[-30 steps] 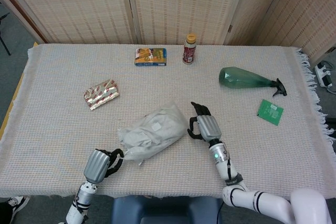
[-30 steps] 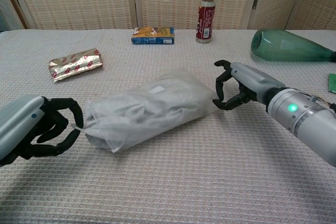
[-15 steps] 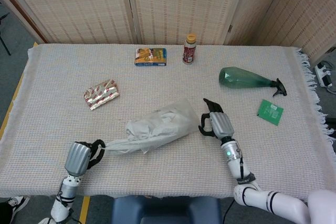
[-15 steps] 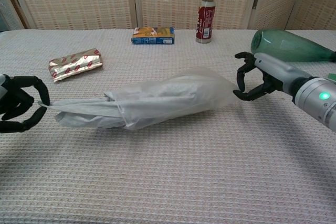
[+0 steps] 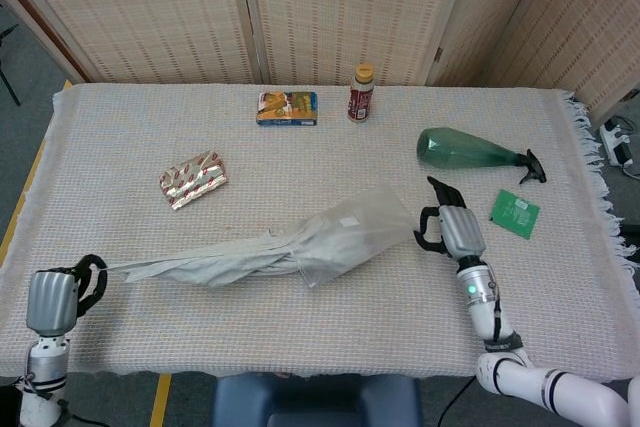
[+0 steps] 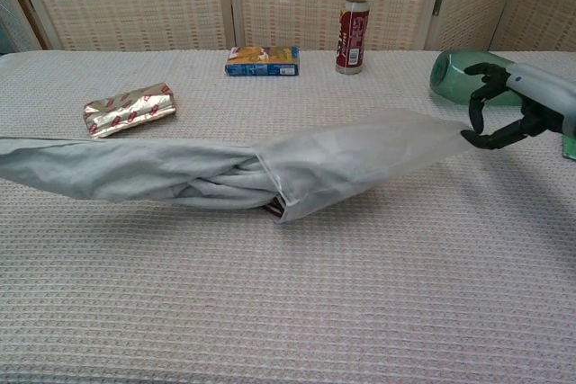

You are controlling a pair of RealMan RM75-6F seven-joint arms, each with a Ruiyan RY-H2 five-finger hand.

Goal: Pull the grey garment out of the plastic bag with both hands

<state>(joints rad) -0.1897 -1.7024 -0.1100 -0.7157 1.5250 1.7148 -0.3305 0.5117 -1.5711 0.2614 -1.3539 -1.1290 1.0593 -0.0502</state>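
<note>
While most of the grey garment (image 5: 215, 265) already lies stretched out of the plastic bag (image 5: 355, 235), its trailing end is lodged in the bag's mouth, so the pull is not yet finished. Garment and bag together form one long line across the table (image 5: 330, 147), and that axis runs straight between the two hands. The right hand (image 5: 447, 228) pinches the closed end of the bag on the side toward the green spray bottle (image 5: 470, 151). The left hand (image 5: 62, 292) is at the opposite end of the line, away from the bag and close to the table's near edge, fingers curled around the thin leading tip of the garment. Judging from this, the remaining cloth should come free if the hands draw further apart along that same line. Room is tight for the left hand, which is close to the cloth's corner. The right hand has the spray bottle and a green packet (image 5: 514, 213) just beyond it. The foil snack pack (image 5: 193, 179) lies well clear of the garment.
</note>
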